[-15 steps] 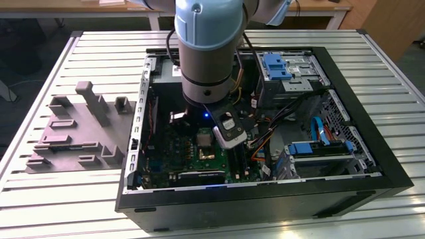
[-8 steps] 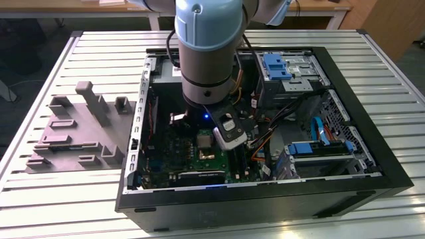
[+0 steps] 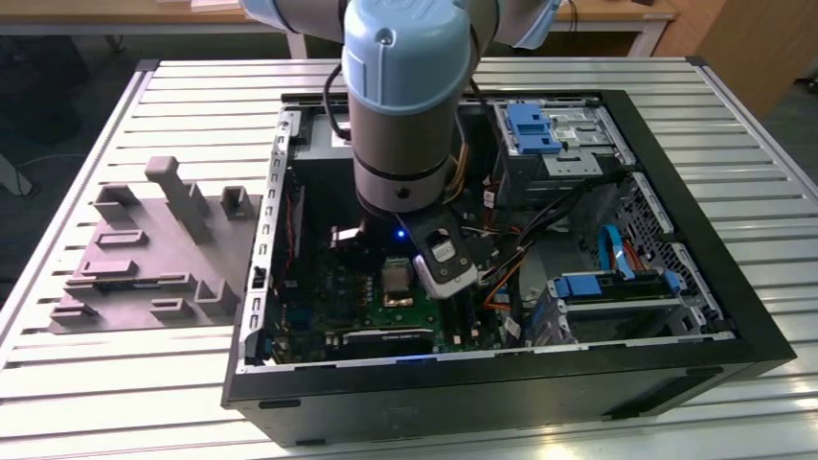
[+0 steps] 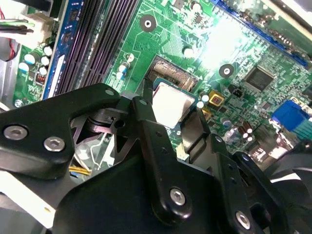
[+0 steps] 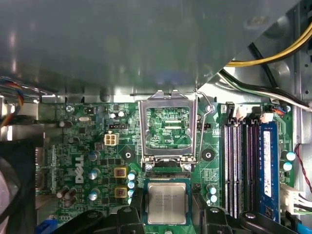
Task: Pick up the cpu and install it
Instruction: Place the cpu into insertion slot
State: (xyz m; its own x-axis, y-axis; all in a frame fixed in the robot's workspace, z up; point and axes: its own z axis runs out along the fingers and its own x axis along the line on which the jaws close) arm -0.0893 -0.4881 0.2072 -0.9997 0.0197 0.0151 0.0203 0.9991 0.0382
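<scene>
Claw: the black two-fingered gripper [image 4: 171, 108] hangs low inside the case. In both wrist views its fingers [image 4: 146, 122] stand flush against two opposite edges of the chip, so it looks clamped on it.
Held thing: the small, thin, square cpu [image 5: 167, 202], with a pale silvery metal top and a darker rim, sits flat between the fingertips, top face up.
Key relation: the cpu hangs directly over the black rectangular metal-framed socket [image 4: 171, 73]. Being square, it has no long axis. In the first wrist view its edges run parallel to the socket frame.
Offset: a narrow strip of the socket's contact field shows past the chip on the hinge side. I cannot tell whether that comes from the camera's slant or from a true shift.
Height: whether the chip already rests in the socket or floats just above it cannot be told.
Load plate: the silver hinged metal frame [image 5: 168, 101] is flipped open just beyond the socket, clear of the chip.
Beside: the dark memory slots [image 5: 239, 165] run along one side of the socket.
Around: the open black computer case [image 3: 511, 393] lies on a slatted pale metal table [image 3: 192, 86].
Far: a grey moulded fixture block [image 3: 153, 259] stands well apart, on the exterior view's left.
</scene>
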